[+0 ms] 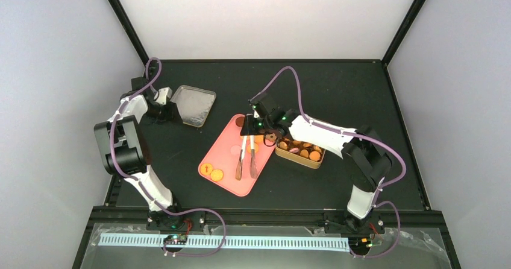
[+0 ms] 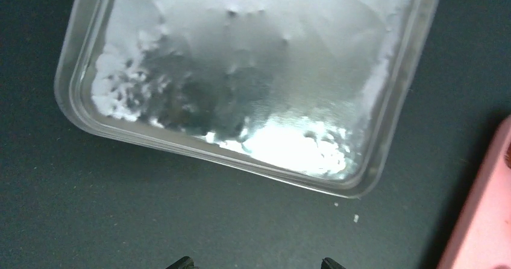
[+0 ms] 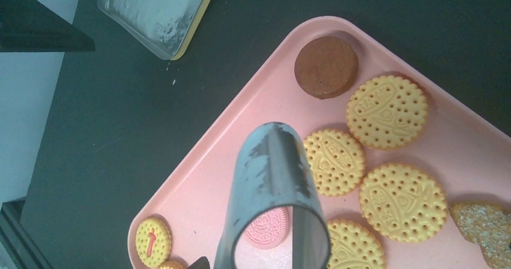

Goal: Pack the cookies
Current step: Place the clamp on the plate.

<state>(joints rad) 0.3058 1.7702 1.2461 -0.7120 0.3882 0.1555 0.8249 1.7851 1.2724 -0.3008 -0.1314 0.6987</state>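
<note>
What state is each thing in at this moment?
Gold rectangular tin: open, partly filled.
Silver metal lid: off the tin, lying flat.
Pink plastic tray: holding loose round cookies.
Metal tongs: arms apart, held by right gripper.
Left gripper: open, empty.

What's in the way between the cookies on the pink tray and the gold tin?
Nothing visible blocks the cookies. The gold tin stands open right beside the pink tray's right edge, its lid far off left; only the tongs are over the tray's middle.

2 cookies [image 1: 217, 175] lie leftmost on the pink tray [image 1: 232, 183].
</note>
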